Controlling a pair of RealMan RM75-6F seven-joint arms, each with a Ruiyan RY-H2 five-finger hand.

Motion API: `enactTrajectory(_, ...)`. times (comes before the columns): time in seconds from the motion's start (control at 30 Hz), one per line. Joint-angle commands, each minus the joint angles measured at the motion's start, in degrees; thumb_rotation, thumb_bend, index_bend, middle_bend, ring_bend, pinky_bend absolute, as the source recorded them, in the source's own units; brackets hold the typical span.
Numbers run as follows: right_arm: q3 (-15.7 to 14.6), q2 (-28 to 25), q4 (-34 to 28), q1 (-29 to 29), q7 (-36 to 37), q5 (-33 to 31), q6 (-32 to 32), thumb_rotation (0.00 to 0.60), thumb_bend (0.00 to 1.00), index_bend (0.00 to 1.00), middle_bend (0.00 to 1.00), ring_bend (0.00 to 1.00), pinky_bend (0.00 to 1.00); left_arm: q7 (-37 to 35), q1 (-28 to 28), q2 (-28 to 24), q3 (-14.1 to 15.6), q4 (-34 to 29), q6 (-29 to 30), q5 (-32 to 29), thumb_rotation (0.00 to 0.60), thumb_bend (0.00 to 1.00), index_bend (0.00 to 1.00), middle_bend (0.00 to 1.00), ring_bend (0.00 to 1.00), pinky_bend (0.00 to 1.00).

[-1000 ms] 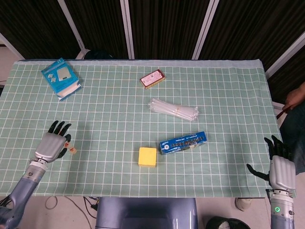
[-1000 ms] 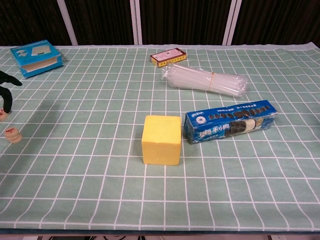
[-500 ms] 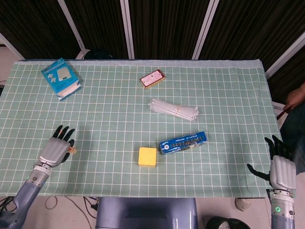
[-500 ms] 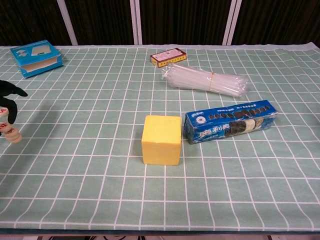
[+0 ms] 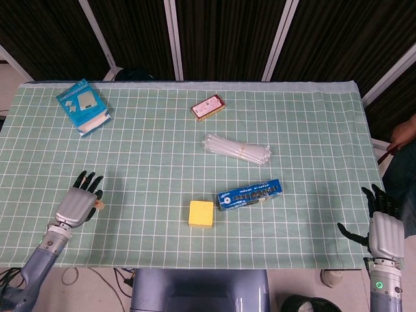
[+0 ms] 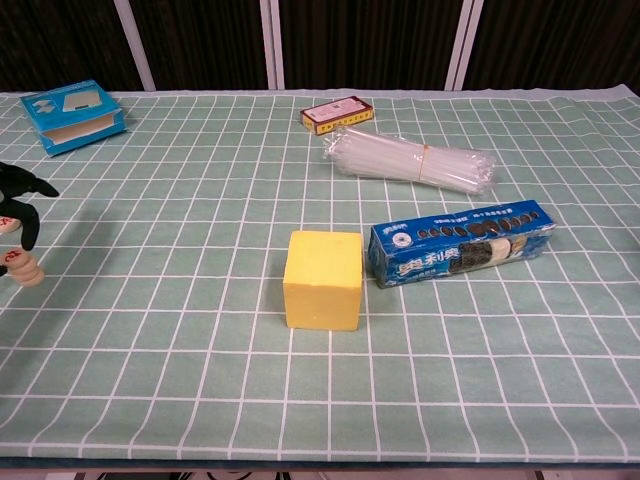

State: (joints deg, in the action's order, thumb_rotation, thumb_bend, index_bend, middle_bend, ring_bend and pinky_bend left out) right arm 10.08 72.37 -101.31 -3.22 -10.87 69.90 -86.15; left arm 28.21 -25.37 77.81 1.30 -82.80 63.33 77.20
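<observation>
Wooden, several round pieces sit under the left hand's spread, unclenched fingers.

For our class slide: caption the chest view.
Yellow foam cube beside blue cookie box on green checked cloth; left hand at edge.

In the chest view the left hand is cut by the picture's left edge: only dark fingertips show, and its palm and arm lie outside. Beneath those fingertips sit small round wooden pieces with red marks, apparently stacked, though the marks are too small to read. In the head view the same pieces are a mere speck, mostly covered by the hand. The right hand appears only in the head view, off the table's right edge; the chest view misses it entirely. The small print on the blue biscuit box is not legible.
</observation>
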Motion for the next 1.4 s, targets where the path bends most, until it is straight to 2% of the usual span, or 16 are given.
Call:
enactTrajectory(0.03,0.01,-0.01,-0.02,-0.01,-0.06,-0.02,0.0,0.6,0.27,0.12,0.05,0.0,0.0,0.13,-0.02,0.04,-0.05,-0.02,-0.01,0.02,0.6,0.33,0.43,0.09,0.0,0.0)
enactTrajectory(0.43,0.0,-0.04,-0.07,-0.02,-0.12,-0.22,0.12,0.6,0.27,0.12,0.05,0.0,0.0,0.03,0.52,-0.09,-0.34,0.06,0.89,0.24,0.6,0.33,0.39,0.09,0.0,0.0)
enactTrajectory(0.73,-0.02,-0.02,-0.15,0.0,-0.21,-0.13,-0.01,0.6,0.27,0.12,0.05,0.0,0.0,-2.83,1.91,-2.86,-0.8,-0.7,3.07,0.57,0.6,0.32,0.36,0.09,0.0,0.0)
enactTrajectory(1.1,0.05,0.12,-0.24,-0.04,-0.37,-0.3,-0.01,0.6,0.27,0.12,0.05,0.0,0.0,-11.47,-0.1,-1.41,-4.66,9.46,-2.65,-4.45,0.6,0.32,0.36,0.08,0.0,0.0)
enactTrajectory(1.4,0.13,0.11,-0.24,-0.06,-0.37,-0.6,0.09,0.6,0.27,0.12,0.05,0.0,0.0,-10.34,-3.25,2.79,-7.07,18.03,-9.12,-9.82,0.6,0.32,0.36,0.08,0.0,0.0)
